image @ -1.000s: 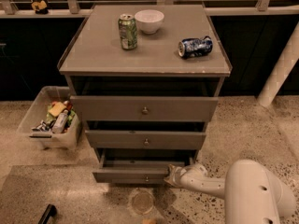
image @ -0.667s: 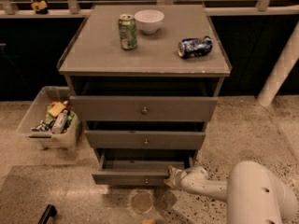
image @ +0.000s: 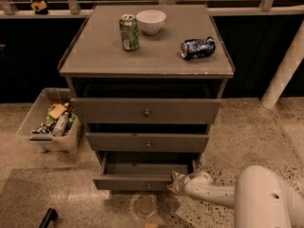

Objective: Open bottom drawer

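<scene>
The bottom drawer (image: pixel 133 181) is the lowest, slimmest front of the grey-brown cabinet, with a small round knob (image: pixel 148 186). It stands pulled out, and its shallow grey inside (image: pixel 147 168) shows. My gripper (image: pixel 173 182) is at the drawer's right front corner, touching the front panel's right end, on a white arm coming in from the lower right.
The middle drawer (image: pixel 147 142) and top drawer (image: pixel 145 110) sit above. On the cabinet top stand a green can (image: pixel 128 32), a white bowl (image: pixel 151 21) and a blue can lying on its side (image: pixel 197 47). A plastic bin of items (image: pixel 51 122) stands at the left. A floor drain (image: pixel 145 205) lies in front.
The bottom drawer has slid out a little further toward me, with the gripper staying at its right front corner.
</scene>
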Robot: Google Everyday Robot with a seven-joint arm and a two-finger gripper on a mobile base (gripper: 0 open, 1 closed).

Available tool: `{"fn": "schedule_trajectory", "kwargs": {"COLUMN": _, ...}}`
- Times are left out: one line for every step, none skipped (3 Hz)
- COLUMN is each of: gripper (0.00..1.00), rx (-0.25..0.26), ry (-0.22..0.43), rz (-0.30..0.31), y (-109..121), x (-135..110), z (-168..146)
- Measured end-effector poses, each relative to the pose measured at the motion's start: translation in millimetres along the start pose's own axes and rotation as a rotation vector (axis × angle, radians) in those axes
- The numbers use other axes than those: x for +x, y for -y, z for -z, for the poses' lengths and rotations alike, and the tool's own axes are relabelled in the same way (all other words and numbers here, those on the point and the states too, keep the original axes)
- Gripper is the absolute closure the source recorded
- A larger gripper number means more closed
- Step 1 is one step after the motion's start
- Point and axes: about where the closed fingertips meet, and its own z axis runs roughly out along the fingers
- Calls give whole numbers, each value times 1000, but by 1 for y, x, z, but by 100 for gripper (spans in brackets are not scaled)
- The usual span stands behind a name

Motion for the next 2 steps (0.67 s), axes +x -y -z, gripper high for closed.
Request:
{"fn": "schedule_trajectory", "kwargs": {"gripper": 100, "rx": 0, "ry": 0, "rz": 0, "y": 1, "x": -2, "z": 3}}
{"fn": "schedule_trajectory", "kwargs": {"gripper": 100, "rx": 0, "ry": 0, "rz": 0, "y": 2, "x": -4, "z": 5}}
